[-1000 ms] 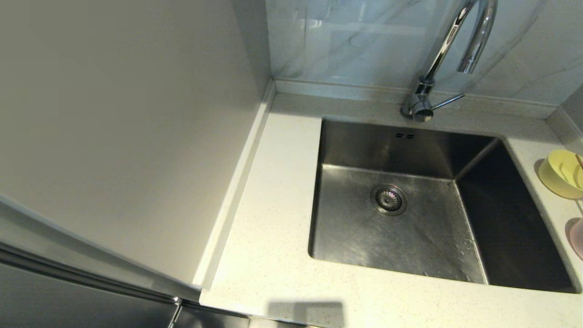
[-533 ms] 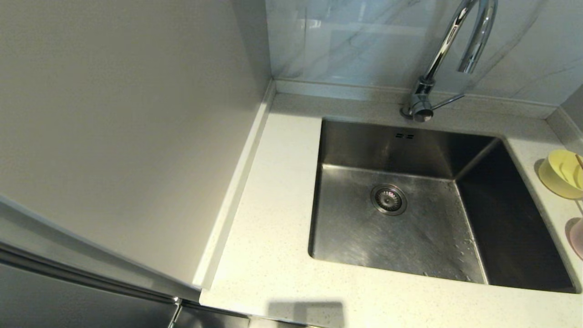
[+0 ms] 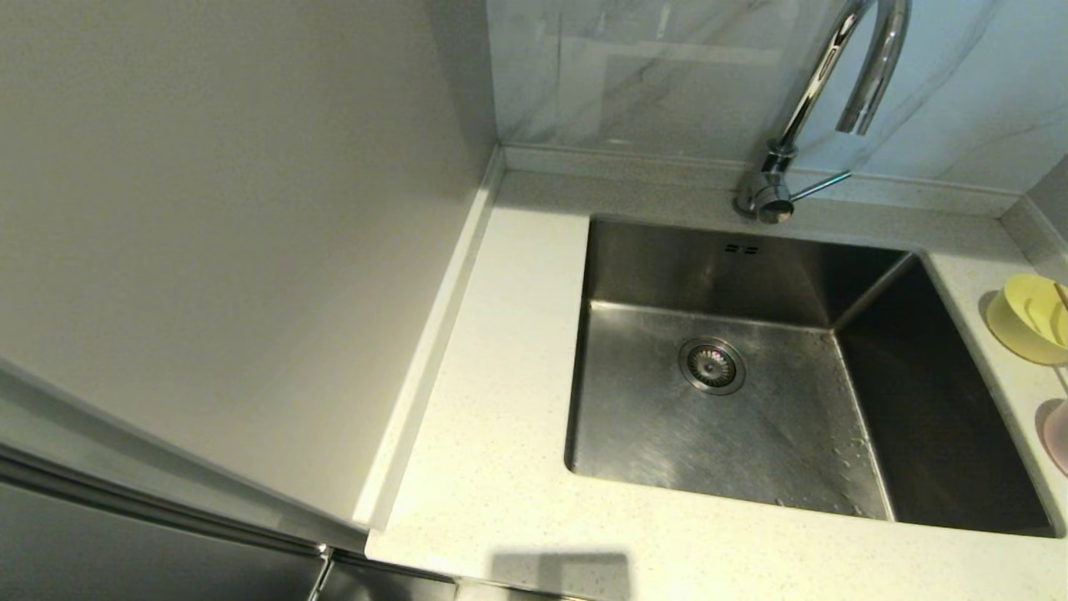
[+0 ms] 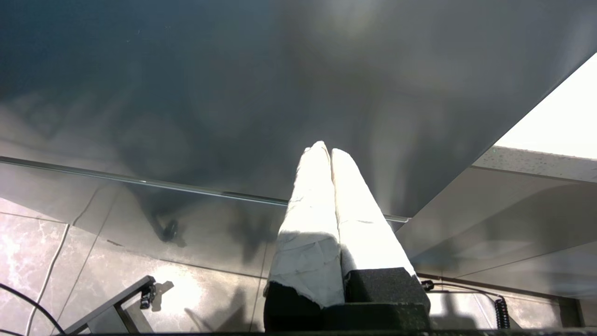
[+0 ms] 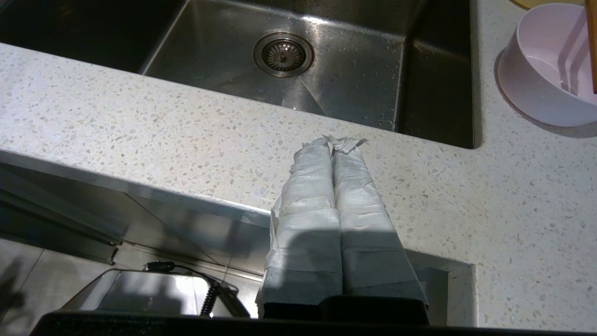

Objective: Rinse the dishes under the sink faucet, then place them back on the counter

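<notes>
The pale-yellow bowl (image 3: 1032, 318) sits on the counter (image 3: 501, 401) at the right of the sink (image 3: 751, 275), and the pale-pink dish (image 3: 1058, 434) (image 5: 550, 65) lies just in front of it at the view's edge. A brown chopstick (image 5: 592, 42) rests across the pink dish. The chrome faucet (image 3: 813, 100) stands behind the basin with no water running. My right gripper (image 5: 332, 145) is shut and empty, low at the counter's front edge. My left gripper (image 4: 325, 150) is shut and empty, down in front of a dark cabinet face. Neither arm shows in the head view.
The drain strainer (image 3: 712, 366) sits in the basin floor, with water drops (image 3: 851, 467) towards the right. A beige wall panel (image 3: 234, 250) rises along the counter's left side. A coiled cable (image 5: 210, 291) lies on the floor below the right gripper.
</notes>
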`<state>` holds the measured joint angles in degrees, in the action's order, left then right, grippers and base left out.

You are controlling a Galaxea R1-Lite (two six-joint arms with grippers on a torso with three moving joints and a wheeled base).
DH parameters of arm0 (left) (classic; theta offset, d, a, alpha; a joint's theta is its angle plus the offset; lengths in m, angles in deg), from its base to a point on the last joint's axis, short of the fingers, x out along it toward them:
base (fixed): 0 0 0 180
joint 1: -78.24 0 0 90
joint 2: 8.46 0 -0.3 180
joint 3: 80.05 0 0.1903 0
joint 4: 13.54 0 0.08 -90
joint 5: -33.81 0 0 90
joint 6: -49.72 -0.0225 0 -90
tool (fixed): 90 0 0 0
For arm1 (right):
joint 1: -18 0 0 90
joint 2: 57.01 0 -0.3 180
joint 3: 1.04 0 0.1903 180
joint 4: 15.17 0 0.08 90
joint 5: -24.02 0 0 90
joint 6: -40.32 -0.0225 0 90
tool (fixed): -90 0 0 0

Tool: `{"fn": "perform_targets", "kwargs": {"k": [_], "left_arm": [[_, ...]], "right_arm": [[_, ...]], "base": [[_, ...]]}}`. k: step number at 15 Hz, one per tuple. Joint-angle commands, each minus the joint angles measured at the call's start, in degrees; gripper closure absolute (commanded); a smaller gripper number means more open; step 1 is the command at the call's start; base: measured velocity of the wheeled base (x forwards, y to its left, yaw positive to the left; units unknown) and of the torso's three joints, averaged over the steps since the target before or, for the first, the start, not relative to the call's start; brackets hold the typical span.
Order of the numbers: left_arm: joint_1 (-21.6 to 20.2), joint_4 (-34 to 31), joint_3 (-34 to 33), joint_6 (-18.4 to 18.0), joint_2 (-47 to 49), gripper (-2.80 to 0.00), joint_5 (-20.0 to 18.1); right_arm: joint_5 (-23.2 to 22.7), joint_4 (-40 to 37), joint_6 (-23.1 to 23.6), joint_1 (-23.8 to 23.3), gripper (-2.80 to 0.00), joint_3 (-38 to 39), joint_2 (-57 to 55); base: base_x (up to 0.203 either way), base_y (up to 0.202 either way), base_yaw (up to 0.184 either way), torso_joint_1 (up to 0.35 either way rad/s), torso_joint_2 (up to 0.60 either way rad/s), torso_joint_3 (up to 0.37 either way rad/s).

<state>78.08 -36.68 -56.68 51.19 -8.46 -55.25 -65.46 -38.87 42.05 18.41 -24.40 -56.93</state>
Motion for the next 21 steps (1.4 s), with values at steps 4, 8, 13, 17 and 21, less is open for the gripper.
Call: {"fn": "perform_targets", "kwargs": {"k": [4, 8, 13, 17, 21], "left_arm": [[0.0, 0.0, 0.0, 0.0, -0.2, 0.00, 0.0], [0.0, 0.0, 0.0, 0.0, -0.2, 0.00, 0.0], [0.0, 0.0, 0.0, 0.0, -0.2, 0.00, 0.0], [0.0, 0.0, 0.0, 0.0, -0.2, 0.00, 0.0], [0.0, 0.0, 0.0, 0.0, -0.2, 0.00, 0.0]], "right_arm": [[0.0, 0.0, 0.0, 0.0, 0.00, 0.0, -0.1], [0.0, 0.0, 0.0, 0.0, 0.00, 0.0, -0.1], [0.0, 0.0, 0.0, 0.0, 0.00, 0.0, -0.1], [0.0, 0.0, 0.0, 0.0, 0.00, 0.0, -0.1], [0.0, 0.0, 0.0, 0.0, 0.00, 0.0, -0.1]], "base": [[0.000, 0.000, 0.000, 0.000, 0.00, 0.000], [0.000, 0.000, 0.000, 0.000, 0.00, 0.000], [0.000, 0.000, 0.000, 0.000, 0.00, 0.000], [0.000, 0.000, 0.000, 0.000, 0.00, 0.000], [0.000, 0.000, 0.000, 0.000, 0.00, 0.000]]}}
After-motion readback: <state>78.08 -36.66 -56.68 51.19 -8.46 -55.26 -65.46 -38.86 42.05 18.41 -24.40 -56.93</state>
